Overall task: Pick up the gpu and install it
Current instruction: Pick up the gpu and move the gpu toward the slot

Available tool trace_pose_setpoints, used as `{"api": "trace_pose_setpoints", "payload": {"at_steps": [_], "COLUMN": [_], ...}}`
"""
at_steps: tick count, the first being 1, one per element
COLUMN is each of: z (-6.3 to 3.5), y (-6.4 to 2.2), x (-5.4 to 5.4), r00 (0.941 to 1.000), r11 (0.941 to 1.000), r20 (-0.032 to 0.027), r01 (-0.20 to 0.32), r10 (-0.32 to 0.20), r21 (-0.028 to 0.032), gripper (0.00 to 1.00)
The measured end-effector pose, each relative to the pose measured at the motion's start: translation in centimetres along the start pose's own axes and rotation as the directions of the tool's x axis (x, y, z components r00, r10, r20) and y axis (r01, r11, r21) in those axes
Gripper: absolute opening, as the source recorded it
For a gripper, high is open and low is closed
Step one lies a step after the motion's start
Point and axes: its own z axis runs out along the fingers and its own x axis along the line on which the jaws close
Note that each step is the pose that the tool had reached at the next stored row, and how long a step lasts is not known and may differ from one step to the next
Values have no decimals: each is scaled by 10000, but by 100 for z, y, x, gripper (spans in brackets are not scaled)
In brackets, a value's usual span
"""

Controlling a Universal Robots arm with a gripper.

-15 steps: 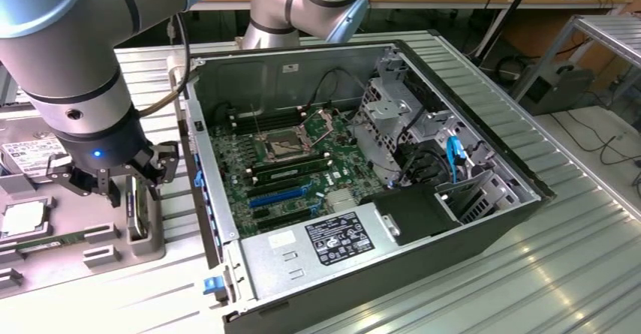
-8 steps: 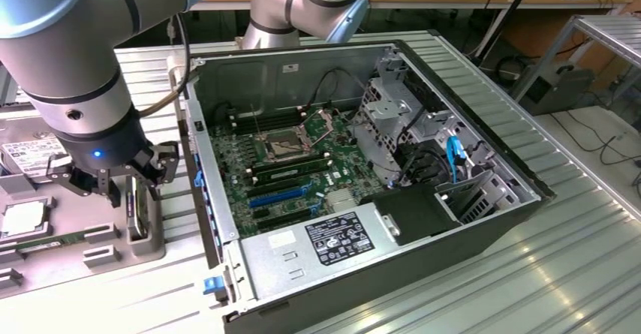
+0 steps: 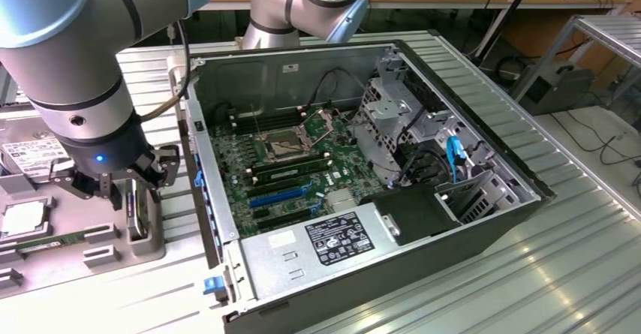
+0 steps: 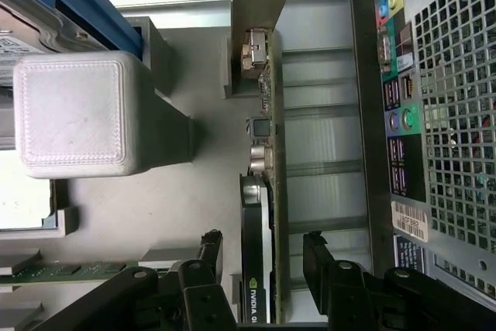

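Claw (image 4: 262, 247) spread, its fingers (image 4: 211, 247) straddling the gpu (image 4: 256, 207) without visibly touching it. The card stands on edge in a grey holder (image 3: 100, 255) on the desk (image 3: 521, 274), at about nine o'clock from the open computer case (image 3: 451, 236) in the exterior view. By my reading the pick-up is in hand, grasp not yet made; it calls for closing squarely on the card's flat faces.

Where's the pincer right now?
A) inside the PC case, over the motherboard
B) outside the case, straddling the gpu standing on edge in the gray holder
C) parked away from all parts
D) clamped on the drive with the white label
B: in the wrist view the open pincer has one finger on each side of the gpu, which stands on edge in the gray holder outside the case.
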Motion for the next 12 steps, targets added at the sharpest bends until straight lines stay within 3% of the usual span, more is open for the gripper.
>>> {"api": "trace_pose_setpoints", "payload": {"at_steps": [7, 12], "z": [-2, -55], "y": [30, 34], "x": [1, 0], "r00": [9993, 9992], "r11": [9993, 9992], "r20": [11, -75], "r01": [-366, -381], "r10": [366, 381], "r21": [39, 99], "gripper": [54, 54]}}
